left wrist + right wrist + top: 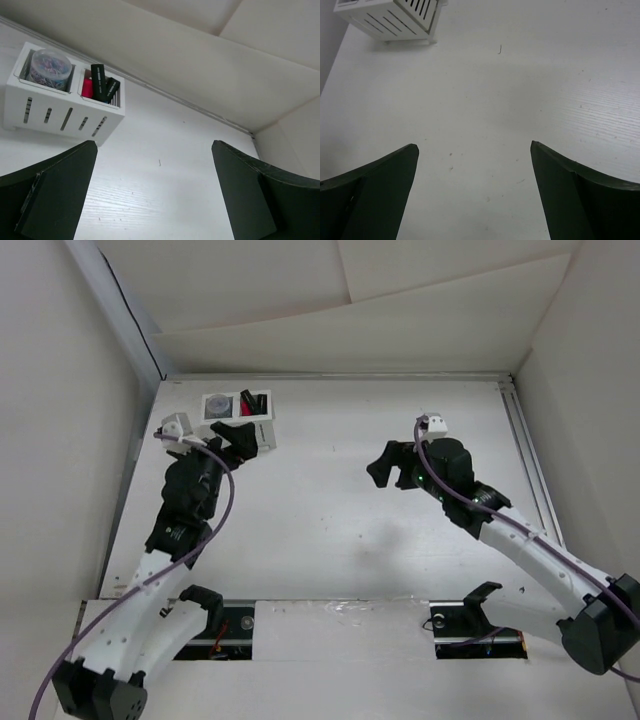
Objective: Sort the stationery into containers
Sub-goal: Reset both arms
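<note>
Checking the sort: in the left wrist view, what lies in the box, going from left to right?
Tub of paper clips → pink highlighter → black highlighters

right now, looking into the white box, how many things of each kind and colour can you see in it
round translucent tub of paper clips: 1
black highlighter ends: 2
pink highlighter cap: 1
total: 4 showing in the white box; anything deeper in the compartments is hidden
</note>
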### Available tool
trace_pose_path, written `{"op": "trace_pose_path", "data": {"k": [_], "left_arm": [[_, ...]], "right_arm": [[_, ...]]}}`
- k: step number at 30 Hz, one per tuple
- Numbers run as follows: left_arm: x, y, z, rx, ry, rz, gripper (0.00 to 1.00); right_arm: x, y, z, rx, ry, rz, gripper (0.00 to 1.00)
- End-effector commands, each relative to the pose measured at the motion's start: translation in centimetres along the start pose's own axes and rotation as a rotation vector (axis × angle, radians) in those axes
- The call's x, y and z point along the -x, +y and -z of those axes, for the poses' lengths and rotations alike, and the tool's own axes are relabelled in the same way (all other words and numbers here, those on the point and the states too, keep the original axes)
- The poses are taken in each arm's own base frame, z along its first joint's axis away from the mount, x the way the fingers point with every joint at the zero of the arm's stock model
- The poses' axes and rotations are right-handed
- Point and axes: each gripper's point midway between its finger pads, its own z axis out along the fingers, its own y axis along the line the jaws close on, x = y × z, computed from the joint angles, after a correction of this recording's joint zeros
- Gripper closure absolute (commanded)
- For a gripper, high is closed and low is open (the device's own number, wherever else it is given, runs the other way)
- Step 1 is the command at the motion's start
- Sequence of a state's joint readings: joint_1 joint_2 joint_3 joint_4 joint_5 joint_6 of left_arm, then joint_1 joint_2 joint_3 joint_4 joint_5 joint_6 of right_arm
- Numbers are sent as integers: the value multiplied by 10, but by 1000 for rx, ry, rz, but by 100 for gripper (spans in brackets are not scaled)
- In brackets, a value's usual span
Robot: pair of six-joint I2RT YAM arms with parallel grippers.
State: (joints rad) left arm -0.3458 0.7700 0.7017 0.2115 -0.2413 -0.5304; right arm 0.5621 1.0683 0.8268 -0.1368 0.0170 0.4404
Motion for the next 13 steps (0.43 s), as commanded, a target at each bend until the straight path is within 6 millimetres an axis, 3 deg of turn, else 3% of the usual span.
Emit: {"op": "trace_pose_path", "data": {"k": [1,3,5,8,9,11,13], "left_arm": [[-5,-4,25,-54,35,38,0],[2,-3,37,-53,8,86,0],[-7,0,42,-71,18,120,0],[-11,-12,51,-163,21,161,0],[-25,-11,52,-180,65,155,0],[-21,-22,56,-258,36,148,0],[-25,-16,56,-244,30,128,0]], "right_arm": [[13,-6,-6,-31,-58,1,0],[14,-5,-9,-38,-59,4,0],[16,-6,-7,-50,-59,4,0],[29,6,7,-15,-86,5,0],[32,6,12,-24,-92,5,0],[41,16,26,2,-122,8,0],[39,16,33,-6,-116,2,0]]}}
